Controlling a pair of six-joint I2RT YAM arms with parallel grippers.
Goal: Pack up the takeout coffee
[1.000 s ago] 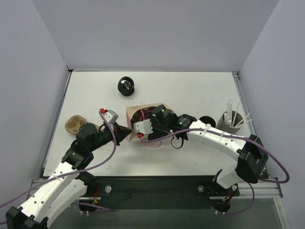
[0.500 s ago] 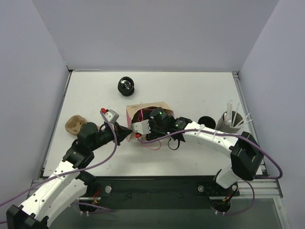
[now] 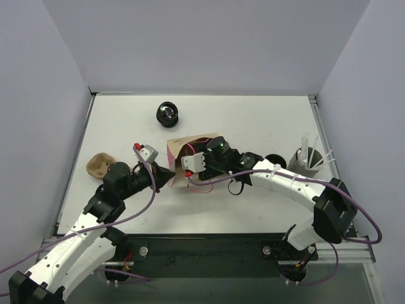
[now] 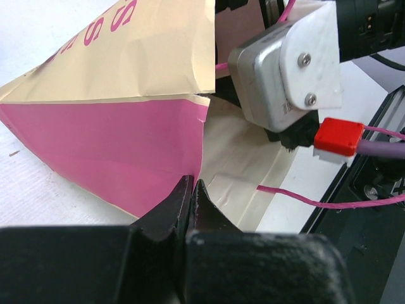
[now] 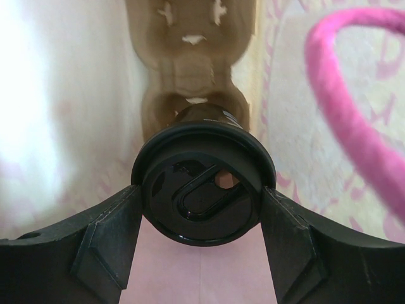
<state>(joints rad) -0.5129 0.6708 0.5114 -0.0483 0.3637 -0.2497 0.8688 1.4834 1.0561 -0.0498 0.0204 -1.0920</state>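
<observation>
Takeout coffee cup sits clamped between our right fingers inside the pink bag; our left fingers pinch its edge.

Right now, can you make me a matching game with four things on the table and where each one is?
Things:
1. coffee cup
2. grey cup with sticks
3. brown tray
4. black stack

Places:
A. alone at the far side of the table
B. inside the pink bag, between the right gripper's fingers
C. at the table's right edge
D. on the table's left side

Pairs: 1-B, 2-C, 3-D, 4-A
</observation>
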